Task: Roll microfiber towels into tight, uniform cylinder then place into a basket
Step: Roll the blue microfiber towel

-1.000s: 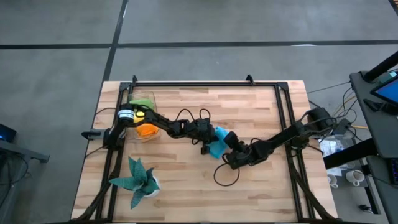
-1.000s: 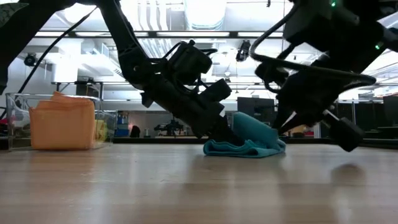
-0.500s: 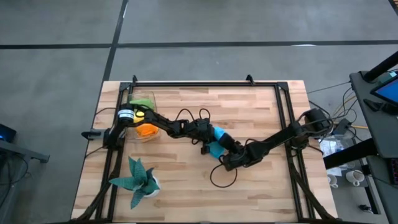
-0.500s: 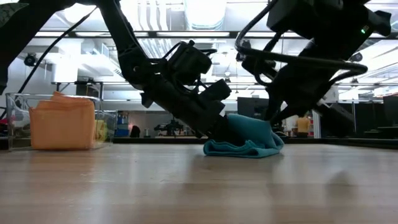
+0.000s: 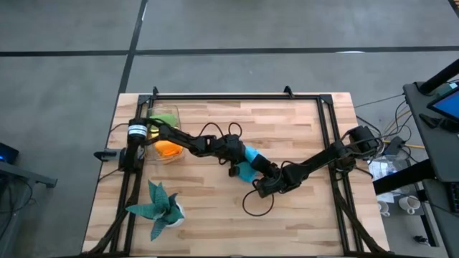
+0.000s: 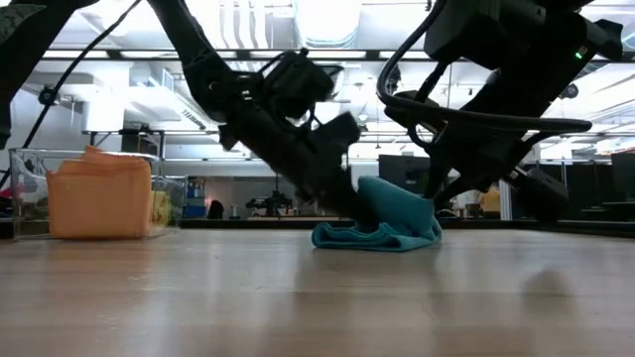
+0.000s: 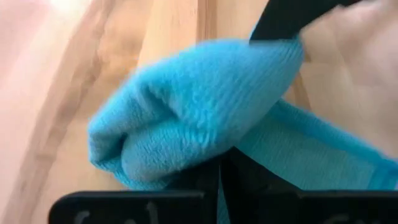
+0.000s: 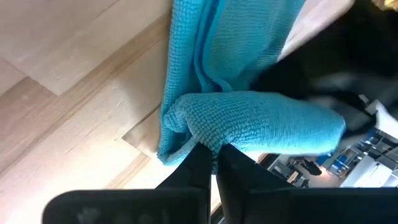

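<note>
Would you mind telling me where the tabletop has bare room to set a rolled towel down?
Bare wood lies along the far edge between the basket and the black frame's right rail, and along the near edge right of the potted plant. The middle is crowded: the left gripper and right gripper meet at the blue towel.

Nubby blue towel (image 7: 205,106) (pale wood table (image 5: 301,129))

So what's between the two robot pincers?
The blue towel. In the high view it sits bunched on the table, with the left pincer and right pincer both pinching it from opposite sides.
</note>
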### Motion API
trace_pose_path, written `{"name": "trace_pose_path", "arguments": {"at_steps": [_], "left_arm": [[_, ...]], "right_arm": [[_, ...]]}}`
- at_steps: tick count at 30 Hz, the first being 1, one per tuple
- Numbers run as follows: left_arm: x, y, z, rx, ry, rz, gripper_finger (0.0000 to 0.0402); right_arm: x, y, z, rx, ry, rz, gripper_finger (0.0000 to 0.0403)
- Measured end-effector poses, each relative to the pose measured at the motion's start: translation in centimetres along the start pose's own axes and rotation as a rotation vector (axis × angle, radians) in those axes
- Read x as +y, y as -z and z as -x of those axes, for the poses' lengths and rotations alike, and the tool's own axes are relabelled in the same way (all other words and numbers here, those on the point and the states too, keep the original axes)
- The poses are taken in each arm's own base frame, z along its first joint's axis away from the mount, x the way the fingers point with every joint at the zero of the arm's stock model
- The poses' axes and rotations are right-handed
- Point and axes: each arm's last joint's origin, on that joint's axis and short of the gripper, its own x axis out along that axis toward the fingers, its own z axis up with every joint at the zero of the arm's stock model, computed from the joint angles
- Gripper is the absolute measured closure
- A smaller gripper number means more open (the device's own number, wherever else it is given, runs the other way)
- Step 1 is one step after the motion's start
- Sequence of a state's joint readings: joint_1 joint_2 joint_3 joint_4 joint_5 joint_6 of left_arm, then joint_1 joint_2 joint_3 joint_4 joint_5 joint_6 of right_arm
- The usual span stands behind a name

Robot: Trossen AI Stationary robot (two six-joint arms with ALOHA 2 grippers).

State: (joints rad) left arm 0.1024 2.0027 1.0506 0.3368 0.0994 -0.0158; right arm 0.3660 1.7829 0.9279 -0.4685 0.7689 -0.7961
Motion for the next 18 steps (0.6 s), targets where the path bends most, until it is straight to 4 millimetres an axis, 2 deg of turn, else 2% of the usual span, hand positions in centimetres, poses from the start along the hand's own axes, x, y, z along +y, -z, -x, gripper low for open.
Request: {"name": "trace_pose_path", "arguments": {"at_steps": [10,18], "left_arm": [[-0.1,-0.6,0.7,-0.003,0.001,0.002,0.0402],[-0.4,-1.0,3.4,0.106,0.001,0.004,0.0402]], "right_arm": [[0.0,0.0,0.0,-0.001,0.0,-0.02,0.0394],[0.0,0.0,0.0,-0.006,-0.003,-0.02,0.0394]]}}
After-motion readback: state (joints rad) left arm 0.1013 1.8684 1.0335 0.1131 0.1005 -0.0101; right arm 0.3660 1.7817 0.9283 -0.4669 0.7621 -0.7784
